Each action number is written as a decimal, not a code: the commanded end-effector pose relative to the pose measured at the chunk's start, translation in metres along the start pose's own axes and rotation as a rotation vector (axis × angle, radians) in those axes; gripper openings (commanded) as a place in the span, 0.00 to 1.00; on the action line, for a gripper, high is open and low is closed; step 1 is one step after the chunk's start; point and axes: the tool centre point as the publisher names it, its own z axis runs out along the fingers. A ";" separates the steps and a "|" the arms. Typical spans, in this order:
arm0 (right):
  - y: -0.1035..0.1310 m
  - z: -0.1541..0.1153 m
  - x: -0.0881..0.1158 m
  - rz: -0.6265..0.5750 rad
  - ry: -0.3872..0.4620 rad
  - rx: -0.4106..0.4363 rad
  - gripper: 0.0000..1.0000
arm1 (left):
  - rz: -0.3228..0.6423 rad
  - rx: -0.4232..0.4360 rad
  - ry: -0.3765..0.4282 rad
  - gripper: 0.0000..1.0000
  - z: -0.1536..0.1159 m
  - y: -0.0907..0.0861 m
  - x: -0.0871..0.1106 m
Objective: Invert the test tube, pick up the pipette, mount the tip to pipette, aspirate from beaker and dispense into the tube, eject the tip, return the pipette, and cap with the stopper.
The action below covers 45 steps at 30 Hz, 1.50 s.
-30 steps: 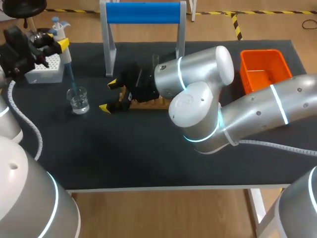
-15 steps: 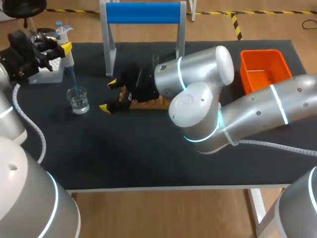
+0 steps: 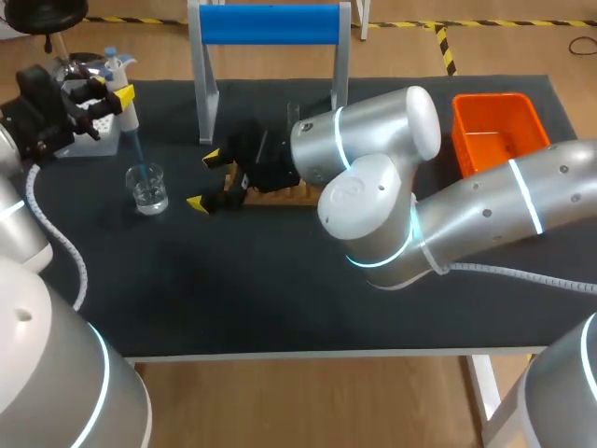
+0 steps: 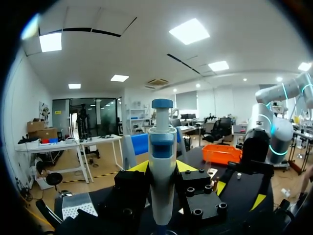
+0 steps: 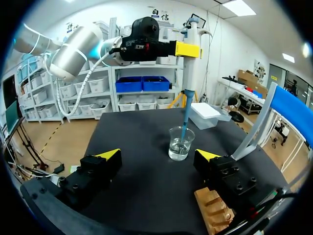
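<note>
My left gripper is shut on the white and blue pipette at the table's far left. The pipette stands nearly upright between the yellow tips of the left gripper. Its blue tip dips into the clear glass beaker, which holds a little clear liquid. My right gripper hovers open and empty just right of the beaker, fingers spread wide. In the right wrist view the right gripper faces the beaker and the left gripper above it. A wooden rack lies under my right wrist.
A white tip box sits at the far left behind the beaker. A blue-topped stand rises at the back middle, and an orange bin stands at the back right. My right arm spans the table's right half.
My left wrist has shifted slightly, bringing the pipette a bit more upright while its tip stays in the beaker. The right arm has not moved.
</note>
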 end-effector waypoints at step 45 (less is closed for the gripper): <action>0.001 0.000 0.000 0.000 0.002 0.003 1.00 | -0.030 -0.007 -0.020 0.00 -0.001 0.023 -0.007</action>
